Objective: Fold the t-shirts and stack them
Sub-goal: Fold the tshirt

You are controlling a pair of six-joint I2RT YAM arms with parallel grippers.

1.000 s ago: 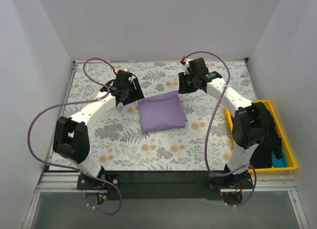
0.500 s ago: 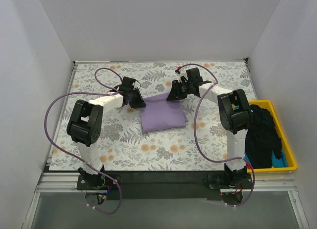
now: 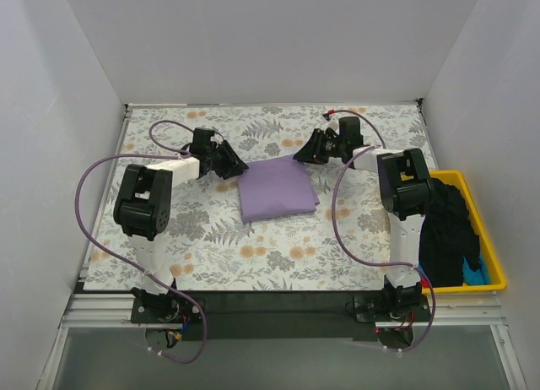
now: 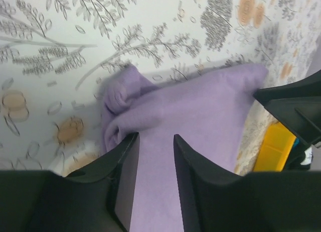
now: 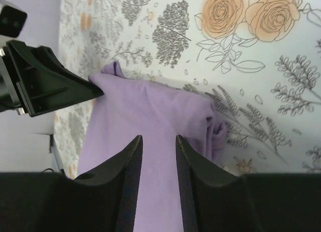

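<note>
- Lavender t-shirt (image 3: 277,190) lies folded at the middle of the counter (image 3: 211,255), nearer the far edge.
- Left pincer (image 3: 229,164) straddles the shirt's far-left corner; it is partly open.
- Right pincer (image 3: 307,154) sits at the far-right corner; likewise partly open.
- Pinch all layers at both corners, then move both arms evenly to keep the fold square.
</note>
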